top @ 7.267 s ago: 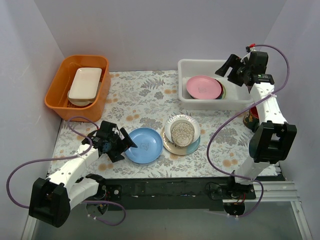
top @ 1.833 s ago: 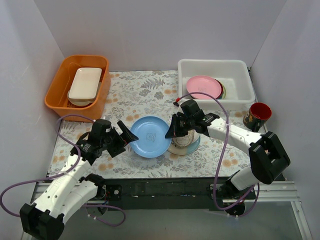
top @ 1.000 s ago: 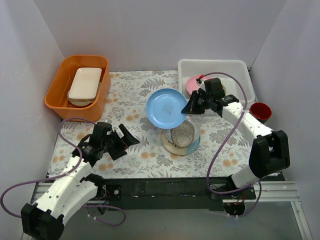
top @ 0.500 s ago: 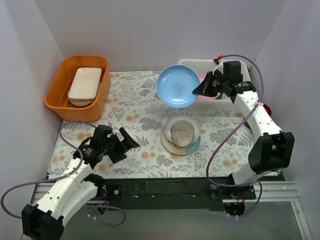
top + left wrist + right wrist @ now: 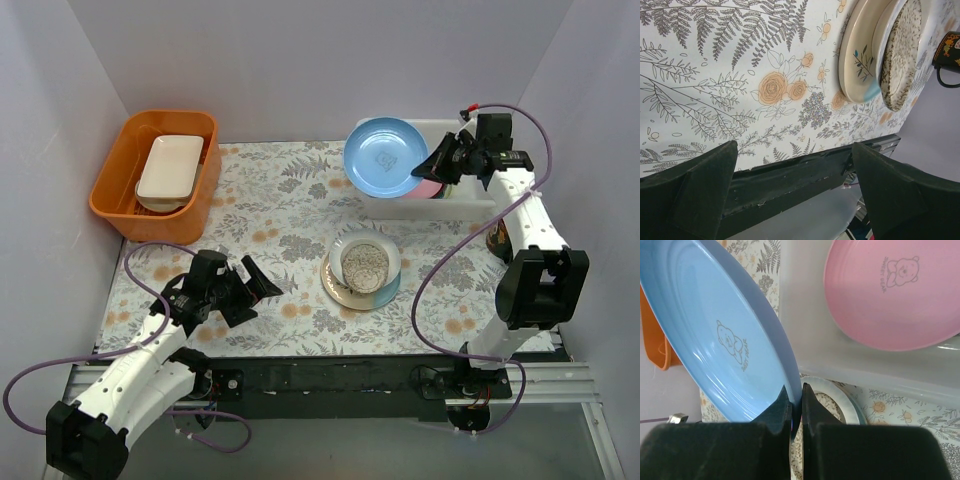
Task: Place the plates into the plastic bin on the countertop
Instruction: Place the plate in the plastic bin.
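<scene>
I am gripping the light blue plate [image 5: 385, 158] with my right end effector [image 5: 428, 172], its two fingers nearly closed, with only the plate's rim between them; in the right wrist view the fingers [image 5: 784, 401] are pinching that rim on both faces, and the plate [image 5: 725, 340] is tilting steeply, its bear-printed face showing. Seen from above, I am holding it in the air over the left end of the plastic bin [image 5: 470, 205], which is sitting at the far right of the worktop [image 5: 290, 200]. A pink plate [image 5: 895, 295] is lying inside the bin [image 5: 810, 325], close to the blue one, and whether they are touching I cannot tell. My left end effector [image 5: 255, 298] is hovering low over the near left of the worktop [image 5: 715, 75], spread wide and gripping nothing [image 5: 794, 147]. Ahead of it, a speckled plate [image 5: 900, 55] is resting on top of a small stack with a cream plate [image 5: 857, 65] beneath it; this stack [image 5: 365, 265] is lying near the middle of the worktop, just in front of the bin.
</scene>
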